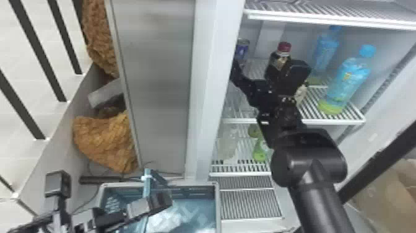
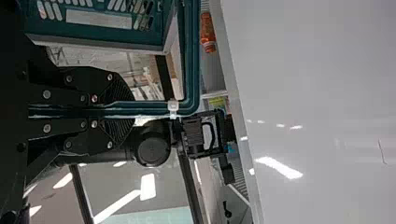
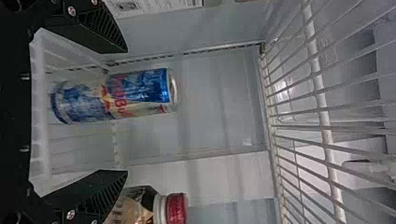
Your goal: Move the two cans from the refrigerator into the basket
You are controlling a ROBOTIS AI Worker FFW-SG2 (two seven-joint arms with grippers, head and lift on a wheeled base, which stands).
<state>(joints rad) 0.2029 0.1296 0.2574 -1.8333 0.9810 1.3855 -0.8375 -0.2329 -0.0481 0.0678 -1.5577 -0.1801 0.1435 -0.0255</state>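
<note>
"Start at the left for me. Say the middle of the head view is the clock's hub."

"Crumpled brown stuff (image 1: 105, 142), between eight and nine. The basket (image 1: 198, 183) is at seven, with folds of something pale inside."

"And the left gripper (image 1: 159, 189)?"

"Over at seven too, clamped on the basket's blue-green handle (image 1: 147, 176)."

"What's the right gripper (image 1: 240, 72) got?"

"Nothing yet. It's inside the refrigerator (image 1: 210, 93), toward one o'clock, fingers spread wide."

"See a can?"

"One, yes: a blue and silver can (image 1: 242, 48), upright at one o'clock in the refrigerator. In the right wrist view it shows between those spread fingers."

"Anything near it?"

"A dark bottle with a red cap (image 1: 279, 59), between one and two. Then two blue-labelled bottles, the rear one (image 1: 326, 49) at two and the front one (image 1: 351, 77) about half past two, standing on the wire shelf (image 1: 328, 121)."
</note>
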